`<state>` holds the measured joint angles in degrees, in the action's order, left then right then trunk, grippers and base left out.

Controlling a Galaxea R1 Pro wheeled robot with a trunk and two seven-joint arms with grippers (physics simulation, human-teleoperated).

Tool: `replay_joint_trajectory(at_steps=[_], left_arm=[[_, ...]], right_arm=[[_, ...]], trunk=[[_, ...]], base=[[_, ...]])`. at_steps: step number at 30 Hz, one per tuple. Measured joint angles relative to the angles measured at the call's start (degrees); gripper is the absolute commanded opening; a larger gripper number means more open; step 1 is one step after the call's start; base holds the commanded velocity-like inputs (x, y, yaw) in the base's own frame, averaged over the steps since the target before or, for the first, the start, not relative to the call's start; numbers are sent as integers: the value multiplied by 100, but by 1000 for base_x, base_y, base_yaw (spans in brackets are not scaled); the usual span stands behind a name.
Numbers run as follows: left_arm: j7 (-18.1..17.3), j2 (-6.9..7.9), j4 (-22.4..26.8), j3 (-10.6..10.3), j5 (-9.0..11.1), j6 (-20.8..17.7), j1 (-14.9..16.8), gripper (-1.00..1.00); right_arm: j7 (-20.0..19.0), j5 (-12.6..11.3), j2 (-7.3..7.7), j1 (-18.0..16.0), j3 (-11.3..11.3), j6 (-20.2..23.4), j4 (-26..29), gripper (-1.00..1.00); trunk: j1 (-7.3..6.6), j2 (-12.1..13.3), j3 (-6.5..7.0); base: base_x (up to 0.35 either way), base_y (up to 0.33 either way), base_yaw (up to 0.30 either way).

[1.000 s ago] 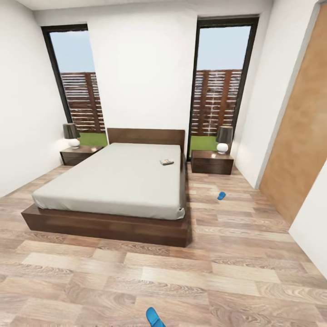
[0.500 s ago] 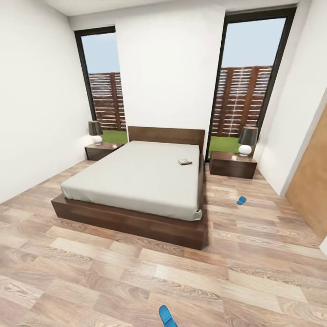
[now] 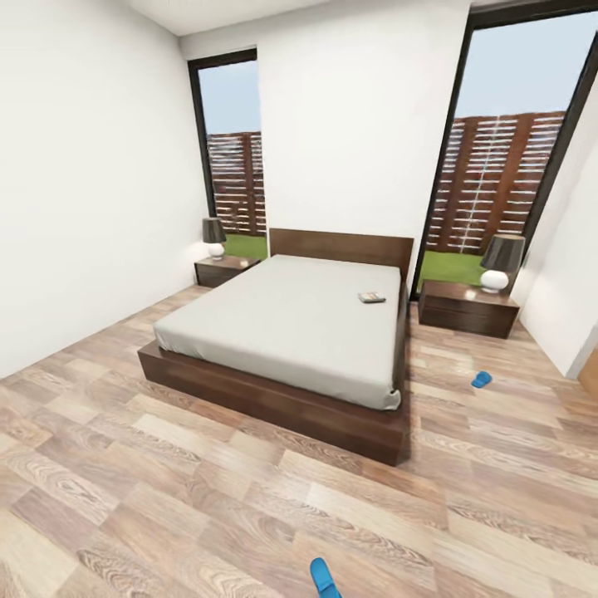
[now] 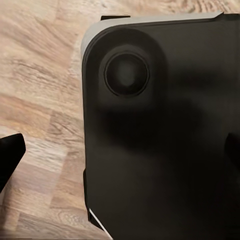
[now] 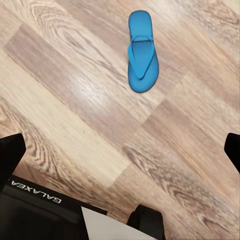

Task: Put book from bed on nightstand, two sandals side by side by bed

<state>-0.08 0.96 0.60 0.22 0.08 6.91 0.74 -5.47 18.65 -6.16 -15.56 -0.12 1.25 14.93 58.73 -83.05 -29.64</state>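
Observation:
The bed [image 3: 291, 332], with a pale grey mattress and dark wood frame, stands mid-room in the head view. The pale book [image 3: 371, 296] lies on the mattress near the headboard, toward the bed's right side. A nightstand [image 3: 468, 309] sits at the bed's right, another nightstand [image 3: 223, 270] at its left. One blue sandal [image 3: 481, 379] lies on the floor right of the bed; a second sandal [image 3: 325, 578] lies close to me and appears as a blue sandal [image 5: 141, 52] in the right wrist view. My right gripper [image 5: 120, 150] hangs open above the floor beside it. My left gripper [image 4: 120, 150] is open over my dark base.
Each nightstand carries a lamp [image 3: 500, 262], the other lamp [image 3: 215, 236] at the left. Tall windows [image 3: 507, 166] flank the headboard wall. White walls close the room at the left [image 3: 83, 191]. Wood floor [image 3: 166, 498] stretches between me and the bed.
The whole head view has shifted, with bed and sandals sliding rightward in the picture: the camera moved. The book and sandals lie where they were.

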Motion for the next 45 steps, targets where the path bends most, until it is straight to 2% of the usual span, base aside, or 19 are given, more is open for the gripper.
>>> replay_joint_trajectory(at_steps=[23, 45], left_arm=[[0, -8, 0, -6, 0, 4, 0, 100], [0, 0, 0, -13, 0, 13, 0, 100]], right_arm=[[0, 0, 0, 0, -3, -13, 0, 100], [-1, 1, 0, 0, 5, -13, -4, 100]], trunk=[[0, 0, -61], [0, 0, -124]], base=[[0, -135, 279], [0, -18, 278]])
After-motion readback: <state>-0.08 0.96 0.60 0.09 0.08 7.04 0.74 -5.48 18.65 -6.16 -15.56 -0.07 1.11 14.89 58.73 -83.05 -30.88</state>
